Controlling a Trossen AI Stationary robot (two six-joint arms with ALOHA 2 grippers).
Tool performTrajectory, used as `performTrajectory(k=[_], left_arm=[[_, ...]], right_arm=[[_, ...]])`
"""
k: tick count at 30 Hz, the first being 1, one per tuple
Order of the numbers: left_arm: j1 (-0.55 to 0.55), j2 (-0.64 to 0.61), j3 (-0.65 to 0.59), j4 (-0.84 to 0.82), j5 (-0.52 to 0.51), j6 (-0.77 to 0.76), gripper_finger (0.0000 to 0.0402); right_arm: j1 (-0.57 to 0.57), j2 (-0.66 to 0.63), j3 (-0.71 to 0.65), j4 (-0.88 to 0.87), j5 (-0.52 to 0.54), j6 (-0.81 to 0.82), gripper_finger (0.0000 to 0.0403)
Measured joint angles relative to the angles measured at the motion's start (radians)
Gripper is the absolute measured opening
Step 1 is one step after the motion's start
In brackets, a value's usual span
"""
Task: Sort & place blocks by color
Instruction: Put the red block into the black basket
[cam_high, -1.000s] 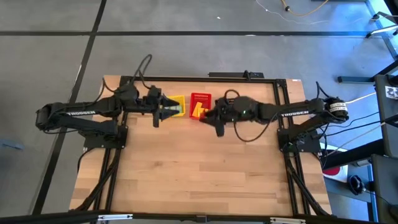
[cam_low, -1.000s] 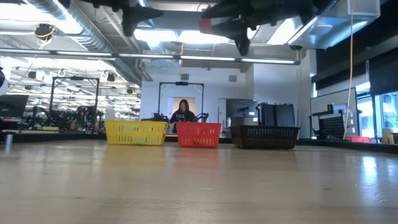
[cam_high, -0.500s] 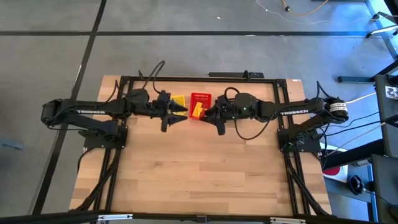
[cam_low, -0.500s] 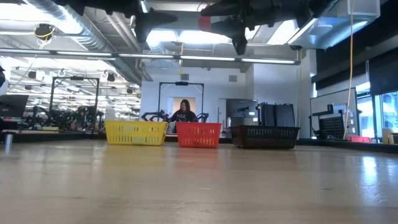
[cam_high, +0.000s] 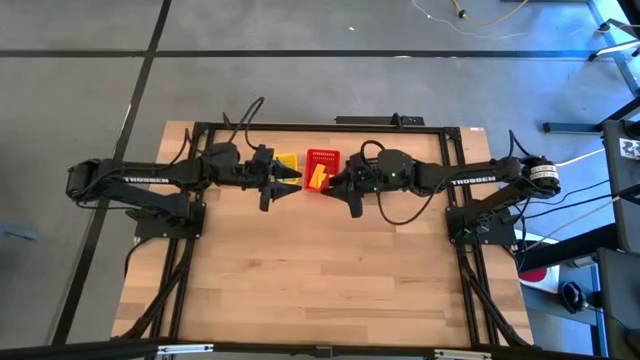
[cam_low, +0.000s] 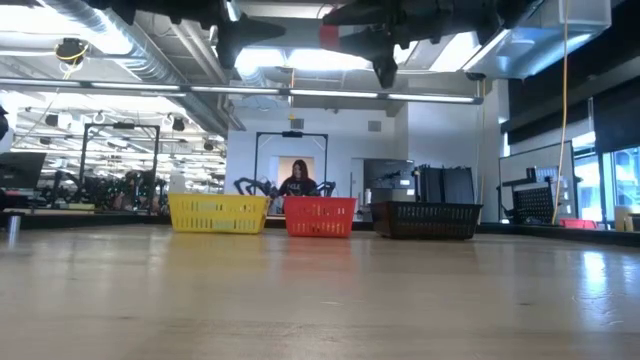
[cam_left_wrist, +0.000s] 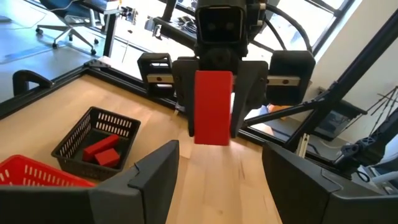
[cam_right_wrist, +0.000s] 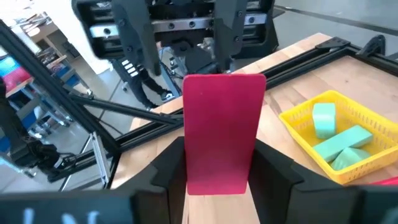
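A red block (cam_right_wrist: 224, 130) is lifted above the table in my right gripper (cam_right_wrist: 224, 158), which is shut on it. My left gripper (cam_left_wrist: 219, 180) is open and level, facing the red block (cam_left_wrist: 213, 106) head-on with a gap between them. In the high view the left gripper (cam_high: 282, 180) and right gripper (cam_high: 335, 184) meet near the far baskets. Teal blocks (cam_right_wrist: 339, 146) lie in the yellow basket (cam_right_wrist: 367, 165). Red blocks (cam_left_wrist: 102, 150) lie in the black basket (cam_left_wrist: 73, 138). Yellow blocks (cam_high: 318, 177) rest in the red basket (cam_high: 322, 157). My right gripper pinches the red block between its two fingers (cam_left_wrist: 245, 93), which lie on the block's long edges (cam_left_wrist: 231, 102). The fingers come level from the table's right. The block is lifted clear and sticks out past the fingertips toward the left gripper.
The yellow basket (cam_low: 218, 213), red basket (cam_low: 320, 216) and black basket (cam_low: 428, 218) stand in a row at the table's far edge. Bare wood (cam_high: 320, 270) spreads toward the near edge. A black frame rail (cam_high: 300, 127) borders the table. A person (cam_low: 298, 180) sits in the room behind.
My left gripper has moved toward the table's right, closing on the right gripper and the red block, then stopped. The right gripper has kept its hold on the block and stayed about where it was.
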Motion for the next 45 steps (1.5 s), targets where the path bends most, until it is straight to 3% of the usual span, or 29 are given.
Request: performTrajectory(k=[26, 29, 33, 37, 41, 45], left_arm=[[0.000, 0.000, -0.001, 0.000, -0.006, 0.001, 0.0222], [0.000, 0.000, -0.001, 0.000, -0.006, 0.001, 0.0222], [0.000, 0.000, -0.001, 0.000, -0.006, 0.001, 0.0222], [0.000, 0.000, -0.001, 0.000, -0.007, 0.001, 0.0222], [0.000, 0.000, -0.001, 0.000, -0.008, 0.001, 0.0222], [0.000, 0.000, -0.001, 0.000, -0.008, 0.001, 0.0222]], right_arm=[[-0.020, -0.002, 0.003, -0.072, -0.036, -0.041, 0.0132], [-0.068, -0.003, 0.064, -0.262, 0.020, -0.049, 0.0132], [-0.158, 0.006, 0.189, -0.667, 0.179, -0.094, 0.0132], [-0.297, 0.062, 0.236, -0.985, 0.187, -0.065, 0.0132], [-0.395, 0.158, 0.216, -1.105, 0.132, -0.053, 0.0132], [-0.431, 0.272, 0.209, -1.095, 0.068, -0.060, 0.0132]])
